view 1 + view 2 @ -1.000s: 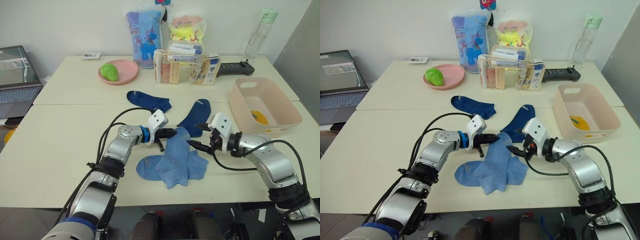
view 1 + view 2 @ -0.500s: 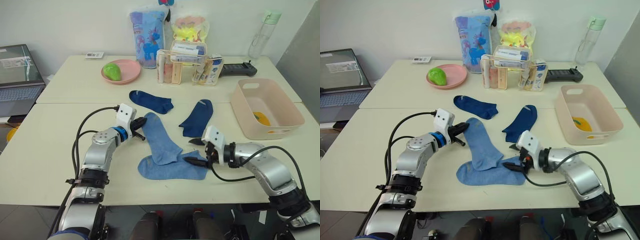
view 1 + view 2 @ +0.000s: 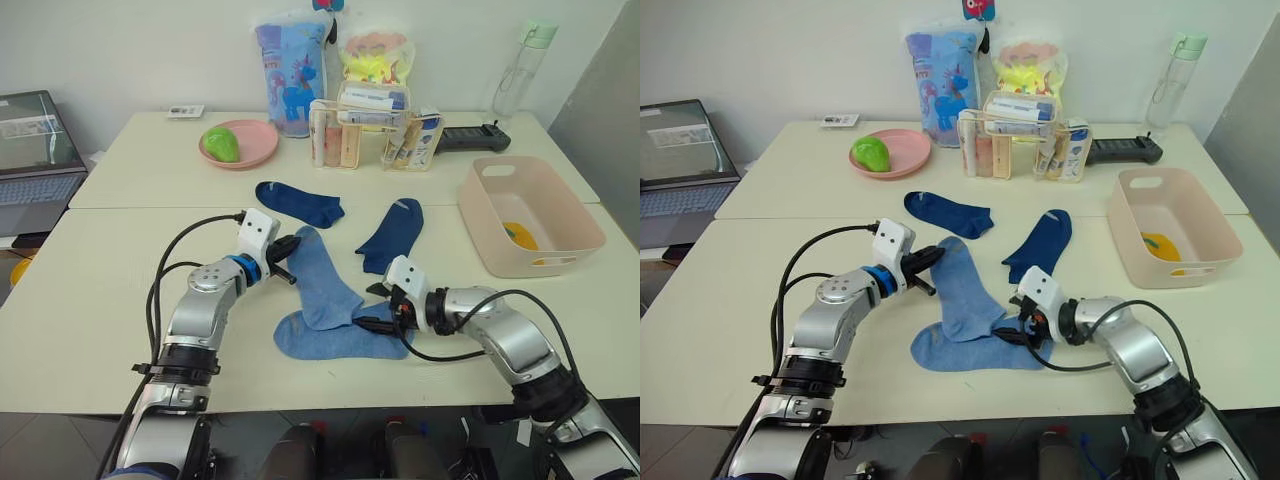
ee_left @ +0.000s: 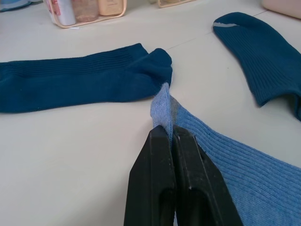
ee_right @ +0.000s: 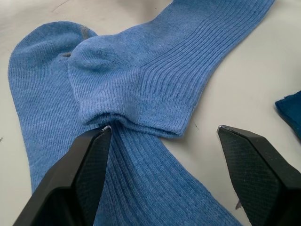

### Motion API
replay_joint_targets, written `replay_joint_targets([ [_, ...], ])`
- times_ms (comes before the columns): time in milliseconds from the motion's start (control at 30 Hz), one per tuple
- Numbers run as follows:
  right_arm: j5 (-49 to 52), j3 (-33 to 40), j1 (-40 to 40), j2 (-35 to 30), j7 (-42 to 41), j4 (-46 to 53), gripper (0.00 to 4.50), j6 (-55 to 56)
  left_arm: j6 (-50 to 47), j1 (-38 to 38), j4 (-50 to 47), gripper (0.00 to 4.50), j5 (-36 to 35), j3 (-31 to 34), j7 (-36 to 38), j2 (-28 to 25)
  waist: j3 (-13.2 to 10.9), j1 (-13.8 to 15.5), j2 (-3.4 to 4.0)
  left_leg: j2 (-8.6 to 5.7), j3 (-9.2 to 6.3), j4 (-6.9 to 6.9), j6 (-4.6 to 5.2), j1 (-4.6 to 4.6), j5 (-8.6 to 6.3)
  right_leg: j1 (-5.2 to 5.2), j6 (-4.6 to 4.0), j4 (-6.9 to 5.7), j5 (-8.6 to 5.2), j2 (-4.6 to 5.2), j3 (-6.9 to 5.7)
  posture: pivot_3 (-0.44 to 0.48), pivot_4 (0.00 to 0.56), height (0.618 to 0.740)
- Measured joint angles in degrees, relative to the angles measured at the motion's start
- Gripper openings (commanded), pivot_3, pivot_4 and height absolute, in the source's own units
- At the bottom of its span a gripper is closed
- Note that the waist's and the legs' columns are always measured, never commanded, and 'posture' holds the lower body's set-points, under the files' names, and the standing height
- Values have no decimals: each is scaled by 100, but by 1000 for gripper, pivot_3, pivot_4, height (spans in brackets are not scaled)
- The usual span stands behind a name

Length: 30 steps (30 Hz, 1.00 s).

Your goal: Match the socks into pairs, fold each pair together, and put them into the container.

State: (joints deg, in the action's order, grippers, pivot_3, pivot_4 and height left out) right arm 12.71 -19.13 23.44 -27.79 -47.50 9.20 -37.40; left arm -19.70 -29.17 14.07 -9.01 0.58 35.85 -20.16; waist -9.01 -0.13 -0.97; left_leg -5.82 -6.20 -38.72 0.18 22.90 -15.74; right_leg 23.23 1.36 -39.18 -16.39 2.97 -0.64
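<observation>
With a yellow pair already stowed in the container, 2 light blue socks were being aligned on the surface, 1 pinched by the left pincer, the right pincer wide apart, the 2 navy socks untouched.

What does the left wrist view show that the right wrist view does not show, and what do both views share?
Left wrist view alone: the left gripper shut on a light blue sock's edge, and two navy socks lying apart.
Right wrist view alone: the right gripper open over the two overlapped light blue socks.
Both: light blue sock fabric on the pale table.
</observation>
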Motion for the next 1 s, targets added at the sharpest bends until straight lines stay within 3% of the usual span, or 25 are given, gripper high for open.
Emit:
replay_joint_targets([
  [300,42,10,40,71,-64,-94,73,-116,17,-39,15,0,27,-33,112,-32,0,-1,0,0,0,0,0,0,0,0,0,0,0,0,0,0,150,740],
  [700,308,434,207,122,-77,-166,21,-340,-2,-21,-49,0,-1,-13,119,-83,0,-1,0,1,0,0,0,0,0,0,0,0,0,0,0,0,150,740],
  [833,515,651,204,-115,-121,64,21,-586,-387,359,-764,0,-372,224,96,-93,0,-3,0,1,-1,1,0,1,0,1,0,2,0,0,1,0,150,740],
  [1000,821,1180,169,-702,-174,321,21,-990,-1233,1416,-2377,0,-1165,477,157,-168,0,0,1,2,1,4,2,0,-3,-4,0,7,0,0,3,0,150,740],
])
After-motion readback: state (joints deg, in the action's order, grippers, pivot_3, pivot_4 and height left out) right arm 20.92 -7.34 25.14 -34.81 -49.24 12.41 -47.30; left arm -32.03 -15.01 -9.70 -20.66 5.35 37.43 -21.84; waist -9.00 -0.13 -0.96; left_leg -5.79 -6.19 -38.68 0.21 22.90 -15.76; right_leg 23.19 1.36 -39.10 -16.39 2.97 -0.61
